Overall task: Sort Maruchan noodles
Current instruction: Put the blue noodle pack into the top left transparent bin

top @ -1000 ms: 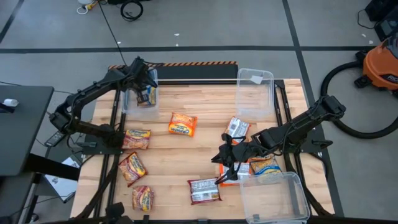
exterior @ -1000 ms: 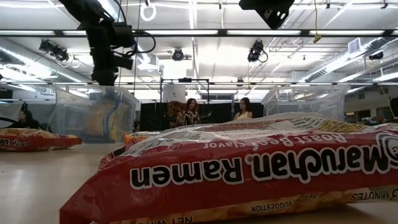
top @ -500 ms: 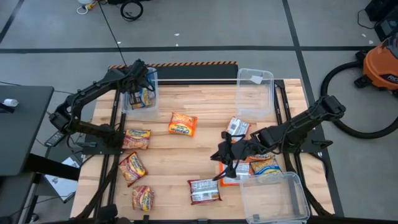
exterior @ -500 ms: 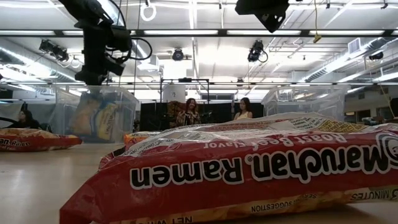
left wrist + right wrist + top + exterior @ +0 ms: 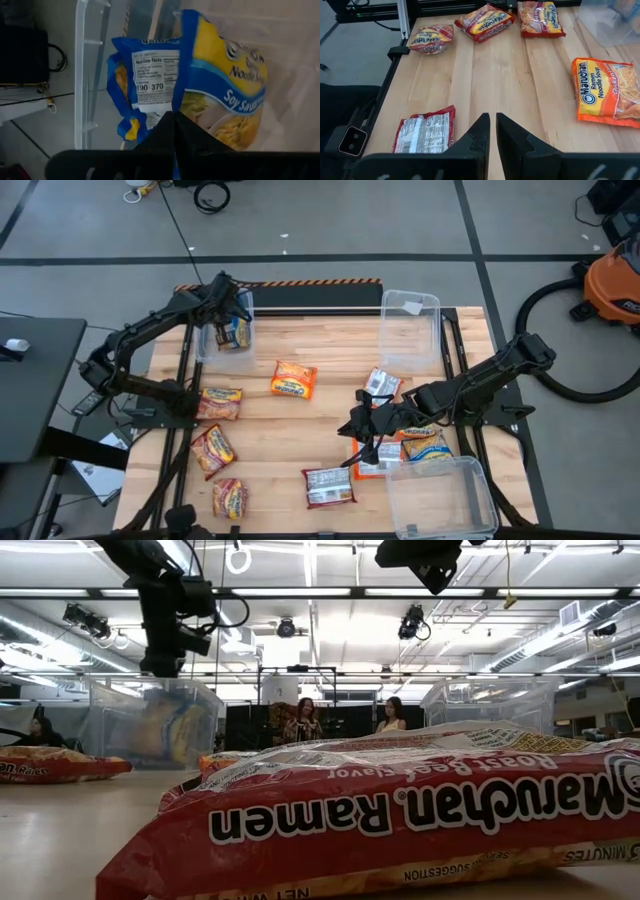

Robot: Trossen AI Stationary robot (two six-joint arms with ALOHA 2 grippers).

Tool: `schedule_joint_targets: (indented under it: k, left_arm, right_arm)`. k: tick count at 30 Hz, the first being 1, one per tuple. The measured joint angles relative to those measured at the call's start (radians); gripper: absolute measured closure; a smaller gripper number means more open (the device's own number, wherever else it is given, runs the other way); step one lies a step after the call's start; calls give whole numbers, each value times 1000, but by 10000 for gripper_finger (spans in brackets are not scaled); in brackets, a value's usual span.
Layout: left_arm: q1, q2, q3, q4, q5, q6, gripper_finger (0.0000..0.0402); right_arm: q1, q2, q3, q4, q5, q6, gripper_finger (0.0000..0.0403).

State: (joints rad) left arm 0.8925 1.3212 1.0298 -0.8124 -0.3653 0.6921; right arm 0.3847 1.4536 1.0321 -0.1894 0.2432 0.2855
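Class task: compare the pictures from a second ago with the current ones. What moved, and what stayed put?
The left claw, shut on the blue-and-yellow packet, only wavers over the far-left bin; the packet swings but is not released. The right claw drifts slightly over the table, gripping nothing. The loose packets stayed put.

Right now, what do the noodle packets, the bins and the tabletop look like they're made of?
Packets: thin glossy plastic film, judging by the wrinkles, crimped ends and sheen on the print. Bins: clear hard plastic, probably moulded; the table shows through the walls. Tabletop: light wood in joined strips, with visible grain and a smooth, matte-looking finish.
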Motion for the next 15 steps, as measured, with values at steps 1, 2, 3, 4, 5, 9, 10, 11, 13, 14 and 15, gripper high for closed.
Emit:
schedule_joint_targets:
  k: [1, 2, 3, 4, 5, 9, 10, 11, 13, 14, 15]
  left_arm:
    - [0, 0, 0, 0, 0, -1, 398]
    - [0, 0, 0, -3, 2, -5, 398]
    - [0, 0, 0, -11, 13, -6, 398]
    - [0, 0, -1, -24, 33, -4, 398]
    - [0, -1, -7, -31, 49, 2, 398]
    - [0, -1, -45, -35, 68, 46, 398]
    - [0, -1, -54, -31, 48, 56, 398]
    - [0, -1, -58, -27, 10, 58, 398]
    - [4, 0, -58, -14, -65, 62, 398]
    - [6, -1, -58, -6, -98, 69, 398]
    - [8, -2, -57, -4, -110, 79, 398]
  right_arm:
    - [0, 0, 0, 0, 0, 0, 365]
    - [0, 0, 0, 0, 0, 0, 365]
    - [0, 0, 0, 0, 0, 0, 365]
    - [0, 0, 0, 0, 0, 0, 365]
    - [0, 0, 0, 0, 0, 0, 365]
    - [0, 0, 0, 0, -1, 0, 365]
    - [0, 0, 0, 0, -1, 0, 365]
    - [0, 0, 0, 0, -1, 0, 365]
    - [0, 0, 0, 0, -1, 0, 365]
    - [0, 0, 0, 0, -1, 0, 365]
    - [0, 0, 0, 0, -1, 0, 365]
